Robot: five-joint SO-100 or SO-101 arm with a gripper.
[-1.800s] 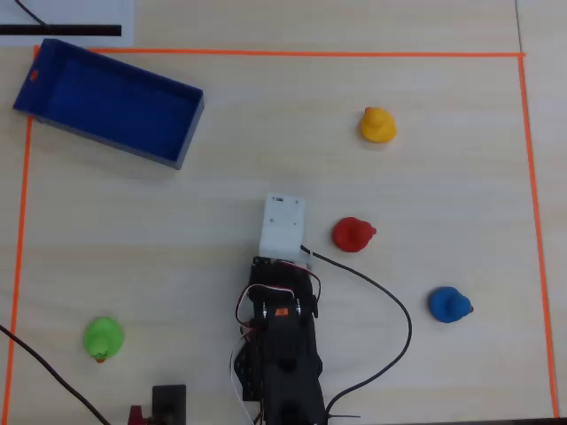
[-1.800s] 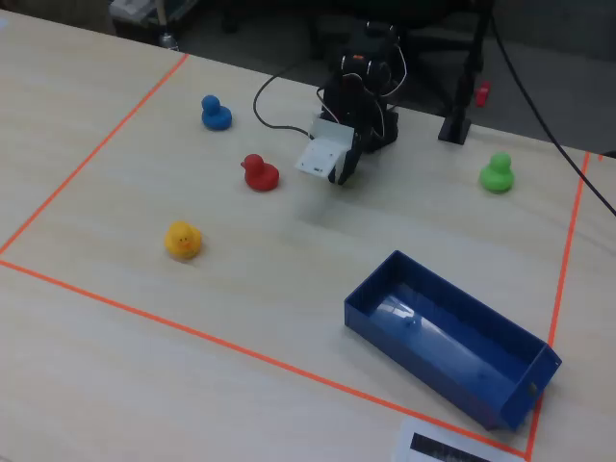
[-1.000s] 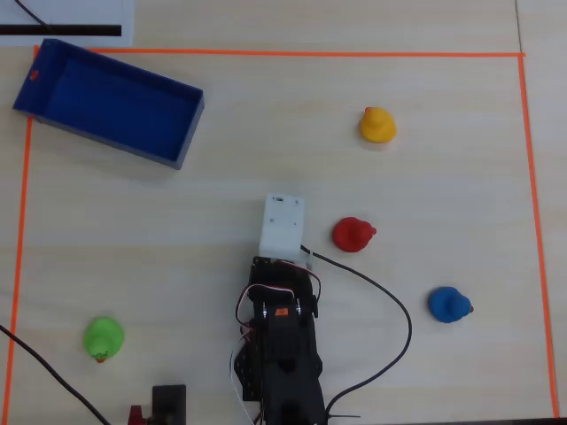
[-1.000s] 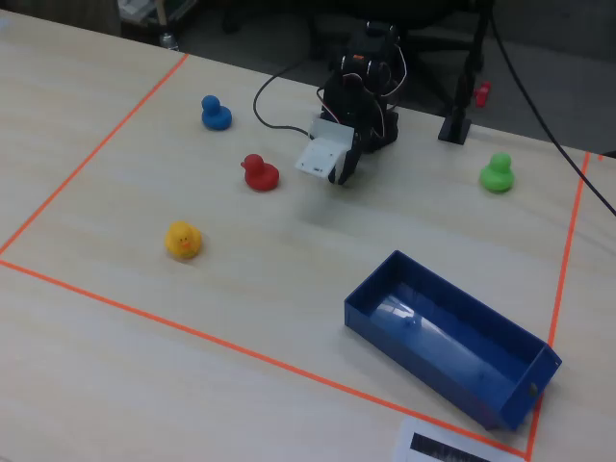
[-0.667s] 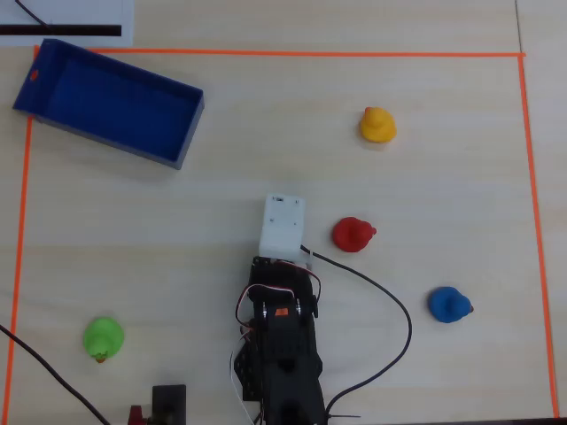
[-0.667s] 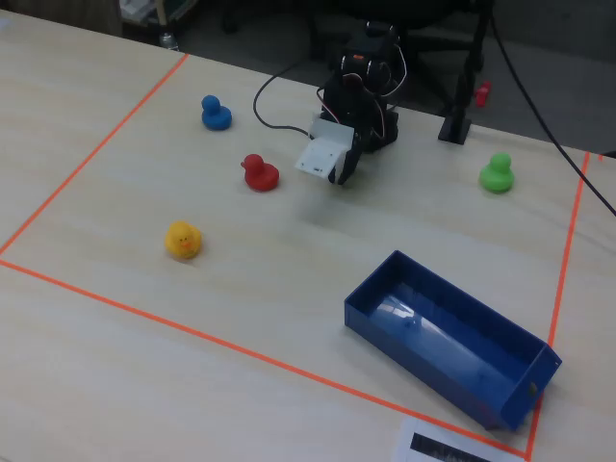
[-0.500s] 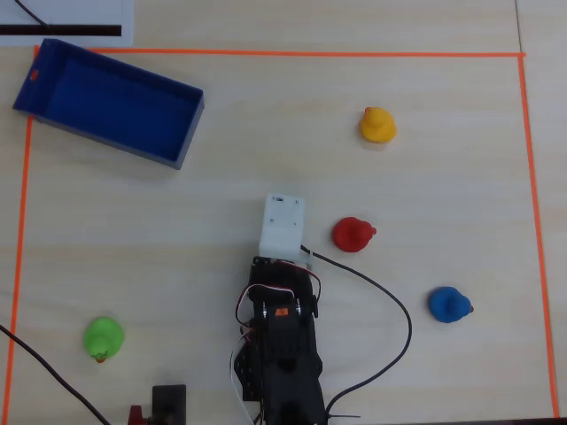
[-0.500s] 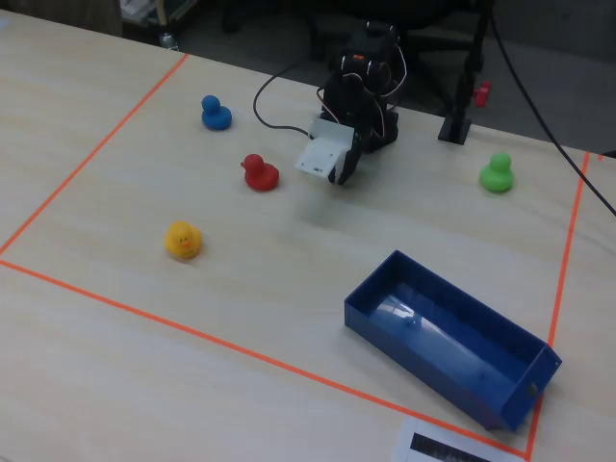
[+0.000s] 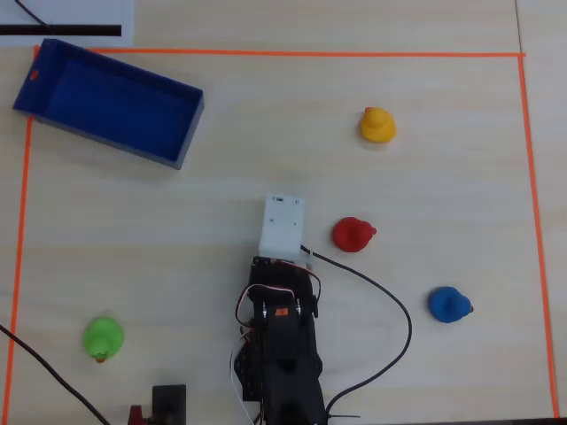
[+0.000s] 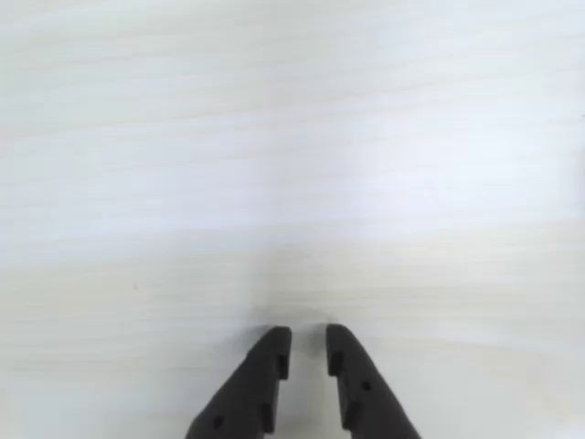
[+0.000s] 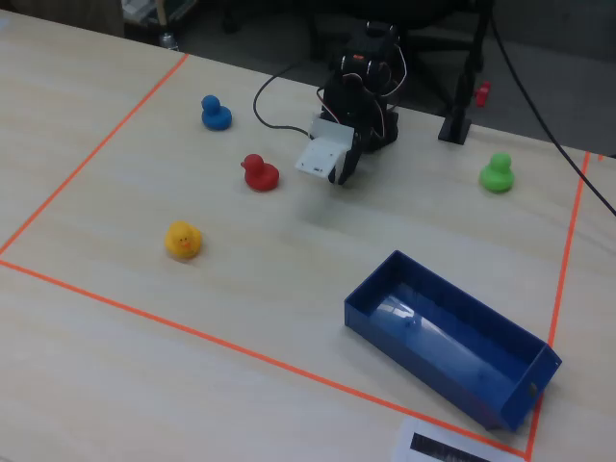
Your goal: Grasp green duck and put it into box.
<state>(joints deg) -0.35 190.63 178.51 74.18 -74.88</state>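
Note:
The green duck (image 9: 103,337) stands on the light wooden table at the lower left of the overhead view, and at the far right in the fixed view (image 11: 497,172). The box (image 9: 115,111) is a dark-blue open tray at the upper left, and it is empty; in the fixed view (image 11: 452,351) it lies at the near right. My gripper (image 10: 308,334) hangs over bare table near the middle, far from both. Its jaws are nearly together with nothing between them. In the overhead view a white wrist housing (image 9: 283,226) hides it.
A red duck (image 9: 353,235) sits just right of the arm. A yellow duck (image 9: 377,125) and a blue duck (image 9: 449,304) stand farther right. Orange tape (image 9: 532,221) borders the work area. A black cable (image 9: 390,301) loops right of the arm base.

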